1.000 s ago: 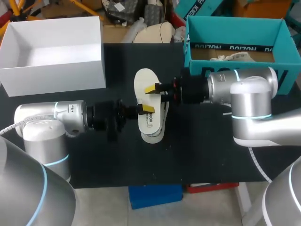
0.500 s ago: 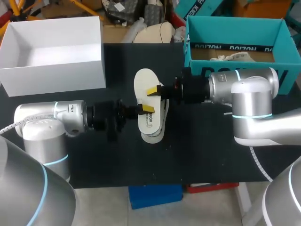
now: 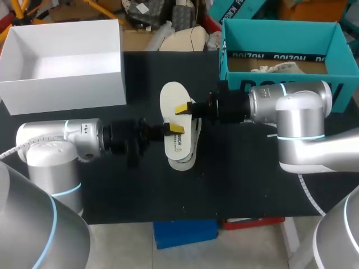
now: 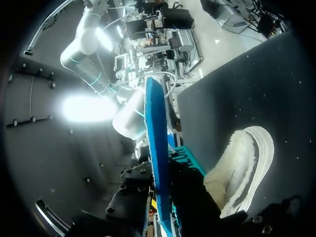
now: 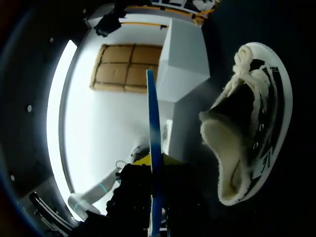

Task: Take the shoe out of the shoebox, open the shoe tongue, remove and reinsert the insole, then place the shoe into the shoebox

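Observation:
A cream insole (image 3: 171, 100) is held flat above the black table, its blue underside (image 4: 154, 148) edge-on in both wrist views. My left gripper (image 3: 175, 130) is shut on the insole's near part from the left. My right gripper (image 3: 183, 107) is shut on its middle from the right, the blue edge (image 5: 154, 148) running between the fingers. The shoe (image 3: 187, 152) lies on the table under the insole and is mostly hidden in the head view. Its fleece-lined opening (image 4: 242, 173) shows beside the left gripper, and its laces and sole (image 5: 256, 113) beside the right.
A white open box (image 3: 61, 78) stands at the back left of the table. A teal open box (image 3: 280, 84) stands at the back right, behind my right arm, with something pale lying inside it. Bare black tabletop (image 3: 235, 179) lies toward the front.
My right gripper's fingers have closed onto the insole. The left arm and the insole have barely shifted.

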Robot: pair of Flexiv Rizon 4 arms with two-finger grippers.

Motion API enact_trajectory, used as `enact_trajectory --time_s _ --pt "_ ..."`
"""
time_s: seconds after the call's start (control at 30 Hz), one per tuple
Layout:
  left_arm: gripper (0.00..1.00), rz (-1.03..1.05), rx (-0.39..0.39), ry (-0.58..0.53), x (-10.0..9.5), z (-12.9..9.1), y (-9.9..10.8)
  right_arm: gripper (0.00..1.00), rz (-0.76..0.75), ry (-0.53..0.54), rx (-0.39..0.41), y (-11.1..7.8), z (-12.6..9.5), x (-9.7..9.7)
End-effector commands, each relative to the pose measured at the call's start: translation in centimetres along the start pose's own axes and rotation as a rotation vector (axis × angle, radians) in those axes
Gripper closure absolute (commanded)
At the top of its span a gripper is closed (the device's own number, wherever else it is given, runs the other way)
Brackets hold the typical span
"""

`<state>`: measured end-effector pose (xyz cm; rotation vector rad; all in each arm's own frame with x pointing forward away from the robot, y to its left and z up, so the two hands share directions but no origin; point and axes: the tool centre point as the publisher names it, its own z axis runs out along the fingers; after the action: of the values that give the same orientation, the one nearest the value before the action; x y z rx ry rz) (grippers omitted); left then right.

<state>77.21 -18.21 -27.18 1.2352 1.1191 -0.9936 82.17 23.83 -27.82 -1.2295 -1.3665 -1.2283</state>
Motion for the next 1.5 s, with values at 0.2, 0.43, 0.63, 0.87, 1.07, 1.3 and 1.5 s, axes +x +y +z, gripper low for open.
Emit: enact_trajectory --time_s 0.2,0.43,0.63,0.87,1.07,1.3,1.5 --pt "0.00 0.039 -0.084 0.096 -1.5 -4.9 0.7 1.00 0.000 0.001 0.000 0.0 0.1 -0.1" --pt "0.00 0.100 -0.083 0.194 -3.5 -7.8 1.5 1.00 0.000 0.001 0.000 0.0 0.1 -0.1" --pt "0.00 0.123 -0.040 0.336 -5.3 -6.9 2.6 1.00 0.000 0.001 0.000 0.0 0.1 -0.1" --pt "0.00 0.160 0.018 0.480 -7.2 -5.3 3.7 1.00 0.000 0.001 0.000 0.0 0.1 -0.1" --pt "0.00 0.210 -0.005 0.532 -8.2 -5.1 3.7 1.00 0.000 0.001 0.000 0.0 0.1 -0.1" --pt "0.00 0.210 -0.005 0.532 -8.2 -5.1 3.7 1.00 0.000 0.001 0.000 0.0 0.1 -0.1" --pt "0.00 0.210 -0.005 0.532 -8.2 -5.1 3.7 1.00 0.000 0.001 0.000 0.0 0.1 -0.1"
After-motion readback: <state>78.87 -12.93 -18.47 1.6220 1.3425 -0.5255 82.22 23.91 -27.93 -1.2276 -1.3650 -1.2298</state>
